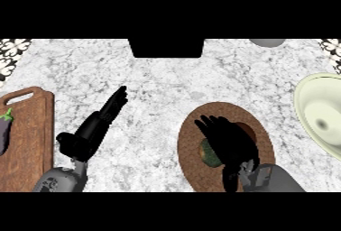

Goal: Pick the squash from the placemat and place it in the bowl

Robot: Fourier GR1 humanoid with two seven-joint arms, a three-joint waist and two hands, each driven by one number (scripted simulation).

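- Right hand (226, 142) lies over the squash (209, 153) on the brown placemat (193, 169) near the counter's front edge; whether its fingers close cannot be told.
- Left hand (93, 126) open, fingers straight.
- Pale bowl (313, 97) at right edge.
- Eggplant (5, 131) on cutting board (33, 135), left edge.

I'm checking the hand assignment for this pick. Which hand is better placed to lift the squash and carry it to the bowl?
The right hand. It is over the placemat, covering most of the squash, and the bowl lies on that side. The left hand is open over bare counter, away from both.
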